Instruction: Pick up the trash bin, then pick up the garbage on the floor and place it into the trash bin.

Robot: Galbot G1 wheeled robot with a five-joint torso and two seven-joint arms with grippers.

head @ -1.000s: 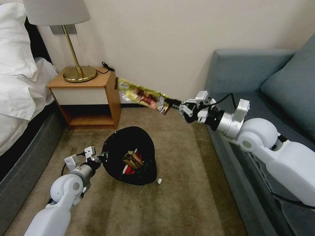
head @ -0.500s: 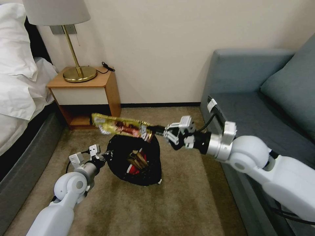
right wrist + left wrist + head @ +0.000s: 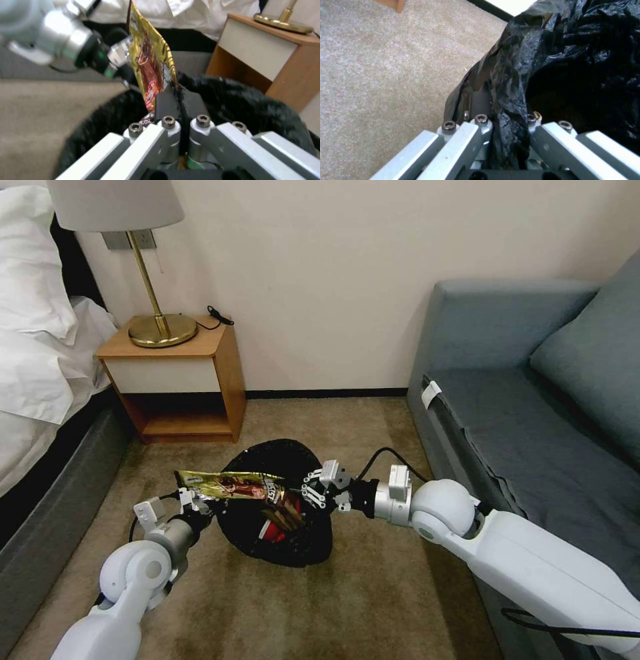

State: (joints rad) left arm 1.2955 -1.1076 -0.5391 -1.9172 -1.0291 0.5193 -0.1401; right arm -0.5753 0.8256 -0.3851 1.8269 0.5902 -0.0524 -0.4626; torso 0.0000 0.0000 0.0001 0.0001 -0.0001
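The trash bin (image 3: 293, 553), lined with a crinkly black bag, hangs tilted just above the carpet. My left gripper (image 3: 200, 502) is shut on its rim, and the left wrist view shows the bag (image 3: 573, 62) pinched between the left gripper (image 3: 505, 121) fingers. A red packet (image 3: 270, 531) and brown paper (image 3: 291, 513) lie inside. My right gripper (image 3: 301, 493) is shut on one end of the long gold-yellow wrapper (image 3: 230, 487), held level across the bin's mouth. In the right wrist view the wrapper (image 3: 150, 57) sticks out of the right gripper (image 3: 178, 98) over the black bin (image 3: 240, 107).
A wooden nightstand (image 3: 177, 380) with a brass lamp (image 3: 160, 328) stands at the back left, next to the bed (image 3: 40, 353). A grey-blue sofa (image 3: 533, 407) runs along the right. Open carpet (image 3: 373, 607) lies in front of the bin.
My right gripper has swung down and to the left from beside the sofa, carrying the wrapper to the bin's mouth. The left gripper still holds the bin, which has shifted slightly.
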